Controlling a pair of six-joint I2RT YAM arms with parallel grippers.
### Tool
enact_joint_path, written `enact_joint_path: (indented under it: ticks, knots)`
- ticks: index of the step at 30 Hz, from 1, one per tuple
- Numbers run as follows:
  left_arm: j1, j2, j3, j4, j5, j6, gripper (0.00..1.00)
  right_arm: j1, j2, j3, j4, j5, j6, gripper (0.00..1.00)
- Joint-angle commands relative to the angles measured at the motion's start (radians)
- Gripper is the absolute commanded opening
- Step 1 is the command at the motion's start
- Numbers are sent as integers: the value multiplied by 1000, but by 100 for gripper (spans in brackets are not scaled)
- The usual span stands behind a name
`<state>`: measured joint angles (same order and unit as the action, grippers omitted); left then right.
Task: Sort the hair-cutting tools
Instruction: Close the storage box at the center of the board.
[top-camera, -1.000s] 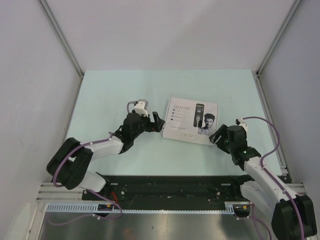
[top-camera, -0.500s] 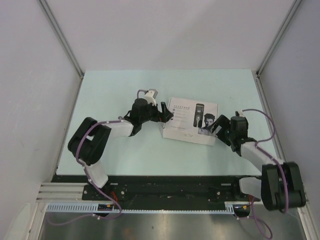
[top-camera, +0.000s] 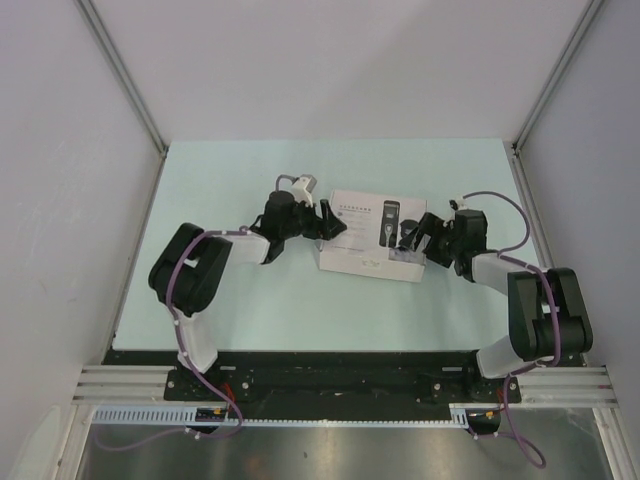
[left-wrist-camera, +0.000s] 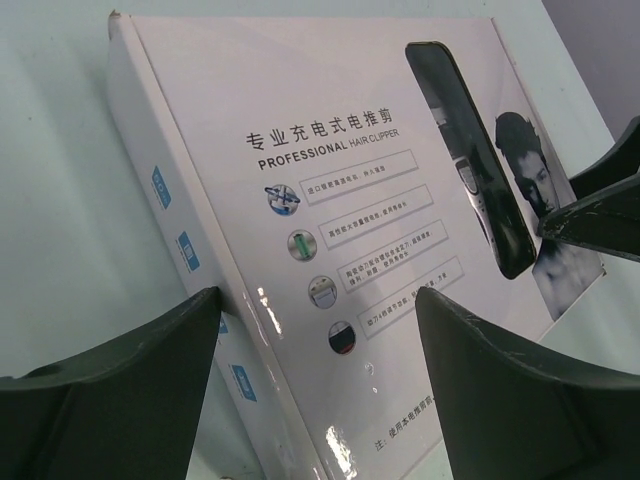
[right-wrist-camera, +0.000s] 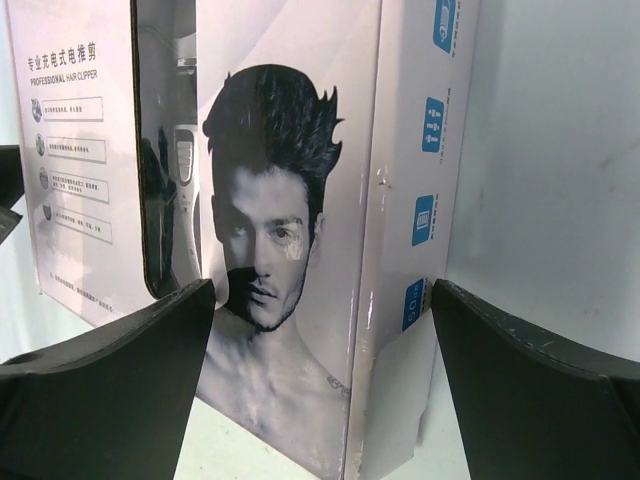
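Observation:
The flat white box (top-camera: 362, 240) with its printed lid lies shut in the middle of the table. A slim black-and-silver clipper (left-wrist-camera: 470, 165) shows in the lid's long window, also seen in the right wrist view as the clipper (right-wrist-camera: 172, 160). The other hair-cutting tools are out of view. My left gripper (top-camera: 326, 222) is open at the box's left end, and in its own view the left gripper (left-wrist-camera: 318, 300) has one finger beside the side wall and one over the lid. My right gripper (top-camera: 417, 236) is open at the right end; seen from its wrist, the right gripper (right-wrist-camera: 322, 290) straddles the box's corner.
The pale green table (top-camera: 240, 300) is bounded by grey walls left (top-camera: 60, 200), right (top-camera: 590, 200) and behind. A black base rail (top-camera: 330, 375) runs along the near edge. The right gripper's fingers (left-wrist-camera: 600, 215) show beyond the box in the left wrist view.
Both arms have reached forward and inward to the box's two ends. The right gripper opened wider. The box has slid slightly to the left.

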<state>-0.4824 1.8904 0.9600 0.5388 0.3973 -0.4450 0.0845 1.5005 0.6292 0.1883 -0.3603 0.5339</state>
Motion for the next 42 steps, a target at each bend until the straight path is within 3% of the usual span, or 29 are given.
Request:
enact_joint_path:
  ticks: [1, 9, 12, 15, 18, 23, 32, 42]
  knots:
    - [-51, -92, -95, 52, 131, -40, 81, 130, 29, 50, 71, -164, -15, 93]
    - [-105, -370, -387, 56, -9, -49, 81, 277, 6, 66, 13, -77, -17, 91]
    - [-111, -487, -470, 56, -77, -43, 87, 300, -19, 66, -38, 6, -34, 92]
    - [-111, -583, -541, 44, -156, -21, 100, 299, -49, 66, -105, 114, -64, 95]
    - [-120, -697, -638, 35, -236, -23, 100, 299, -65, 66, -141, 149, -87, 98]
    - [-237, -902, -763, -34, -442, -38, 100, 304, -82, 32, -165, 179, -101, 98]
    - [-331, -979, -825, -92, -606, -58, 100, 304, -79, 6, -174, 193, -106, 98]
    - [-341, -873, -774, -108, -485, -58, 100, 296, -54, 6, -168, 161, -92, 96]
